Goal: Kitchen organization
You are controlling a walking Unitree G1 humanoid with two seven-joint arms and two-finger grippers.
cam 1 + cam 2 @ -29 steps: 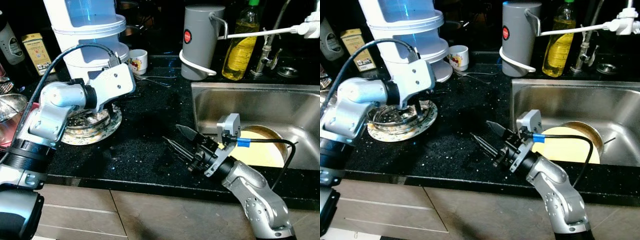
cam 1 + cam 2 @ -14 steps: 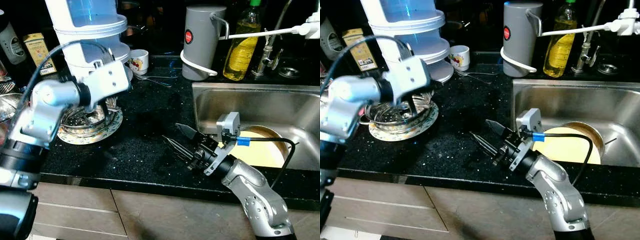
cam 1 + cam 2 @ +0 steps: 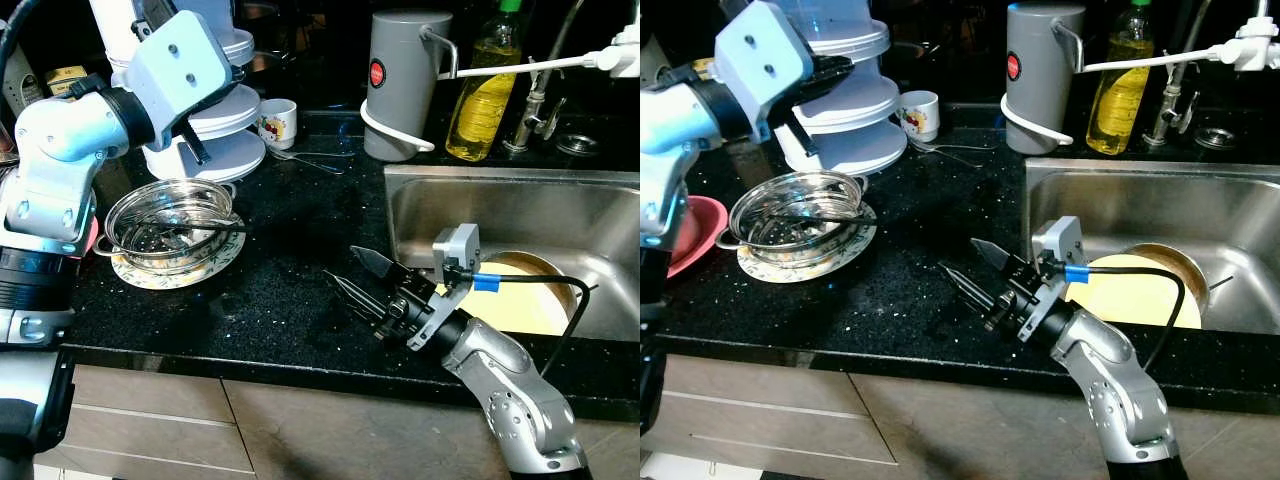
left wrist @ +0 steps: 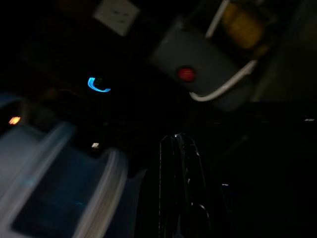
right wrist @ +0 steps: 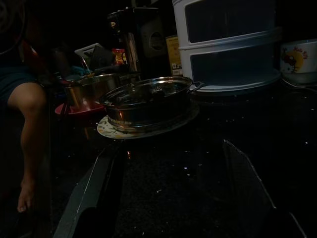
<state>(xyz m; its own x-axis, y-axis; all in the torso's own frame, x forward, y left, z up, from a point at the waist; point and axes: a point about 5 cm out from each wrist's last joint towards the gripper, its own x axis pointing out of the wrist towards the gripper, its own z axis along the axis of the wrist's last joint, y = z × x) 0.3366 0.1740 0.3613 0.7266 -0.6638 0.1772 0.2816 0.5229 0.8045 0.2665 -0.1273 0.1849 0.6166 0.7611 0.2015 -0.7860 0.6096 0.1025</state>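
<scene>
A raised left gripper [image 3: 825, 72] is observed above the black speckled countertop [image 3: 290, 290], close against the stacked white and blue plastic container tower [image 3: 200, 110]; in the left wrist view its black fingers [image 4: 181, 188] are seen pressed together with nothing between them. The right gripper [image 3: 362, 280] is held low over the countertop beside the stainless steel sink [image 3: 520, 215], its fingers spread apart and empty. A risk is judged to exist that the tower could be knocked or toppled if the left arm is swung sideways from this height, since the gripper is just beside it. A second risk is judged for the small white printed cup [image 3: 277, 122], which stands near the tower's base. The task's likely item, a shallow perforated steel bowl [image 3: 170, 212], is seated on a patterned round plate [image 3: 175, 268] on the countertop, well apart from both grippers; dark utensils are seen lying in it, though their kind cannot be told. The bowl could be slid off its plate by an off-centre grasp. In the sink, a round pan holding a pale yellow disc [image 3: 525, 295] is noted. A grey cylindrical canister [image 3: 403, 80] and a yellow liquid bottle [image 3: 482, 95] stand behind.
</scene>
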